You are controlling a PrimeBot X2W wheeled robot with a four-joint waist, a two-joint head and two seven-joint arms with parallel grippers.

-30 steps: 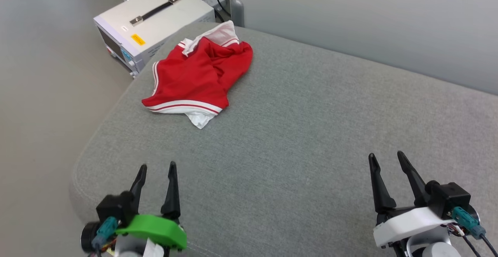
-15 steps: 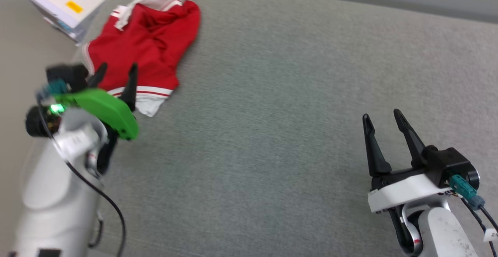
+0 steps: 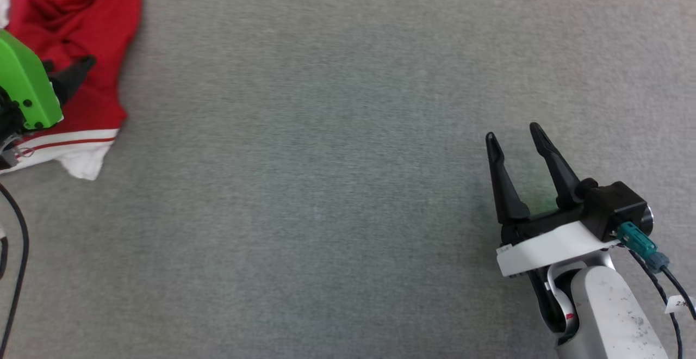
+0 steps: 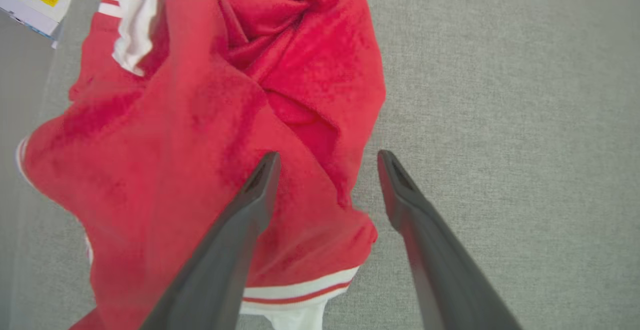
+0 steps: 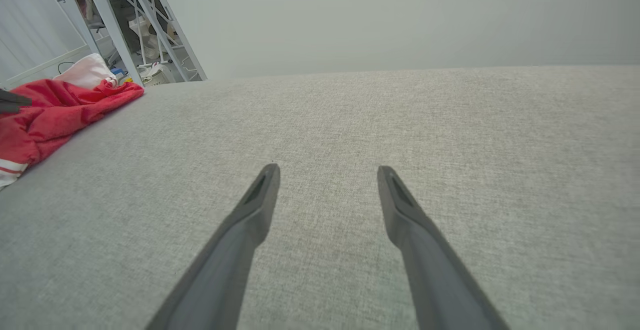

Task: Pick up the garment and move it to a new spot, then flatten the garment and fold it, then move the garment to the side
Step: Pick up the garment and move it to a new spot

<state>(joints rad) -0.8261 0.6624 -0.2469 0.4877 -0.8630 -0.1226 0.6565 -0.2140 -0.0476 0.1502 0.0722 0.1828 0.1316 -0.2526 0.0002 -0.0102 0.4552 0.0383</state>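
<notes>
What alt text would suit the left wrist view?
A crumpled red garment with white striped trim lies on a grey fabric surface. The left gripper, open, points at its edge: one dark finger over the red cloth, the other over the grey.

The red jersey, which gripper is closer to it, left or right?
Left. The left gripper is open right above the edge of the red jersey; the right gripper is far off over grey cushion.

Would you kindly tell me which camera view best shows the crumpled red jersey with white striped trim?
The left wrist view: the crumpled red jersey lies close up there, folds and striped hem plain. The head view crops it at the upper-left corner; the right wrist view catches it side-on at its left edge.
</notes>
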